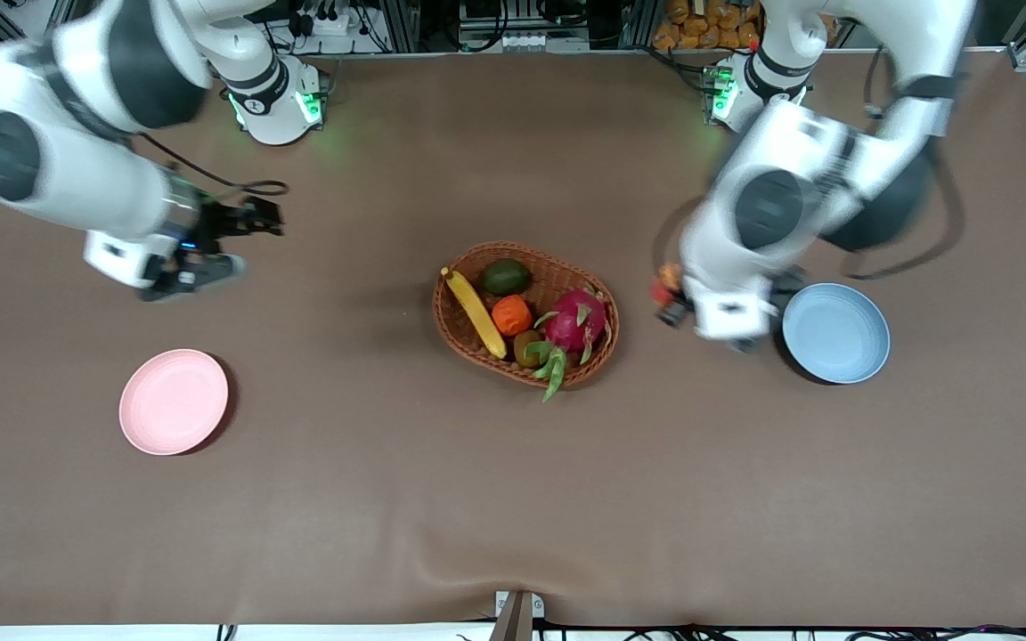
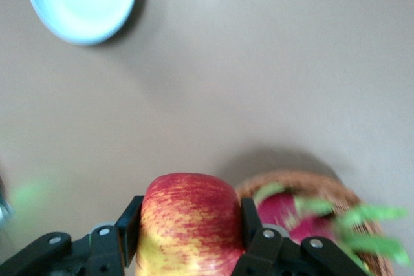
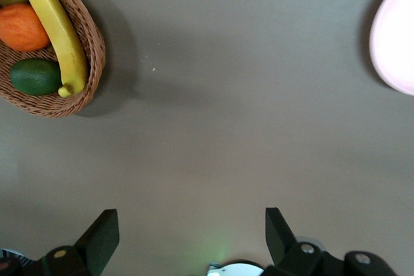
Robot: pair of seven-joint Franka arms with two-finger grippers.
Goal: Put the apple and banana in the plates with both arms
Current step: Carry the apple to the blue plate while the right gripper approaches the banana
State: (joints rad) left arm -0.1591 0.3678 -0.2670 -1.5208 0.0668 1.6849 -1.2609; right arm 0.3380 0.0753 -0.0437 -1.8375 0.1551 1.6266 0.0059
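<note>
Even, bright overhead light; soft short shadows beside the wicker basket (image 1: 526, 312) and both plates; left arm (image 1: 789, 214) smeared by motion blur; left wrist view soft, dragon fruit (image 2: 310, 218) streaked; green base-light glow on the tablecloth (image 1: 513, 499).

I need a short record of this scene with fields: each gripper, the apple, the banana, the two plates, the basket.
left gripper: shut on the apple, in the air between the basket and the blue plate
right gripper: open, holds nothing, over bare table
banana: lies in the basket
basket: at the table's middle, with other fruit
blue plate: toward the left arm's end, nothing on it
pink plate: toward the right arm's end, nothing on it
</note>
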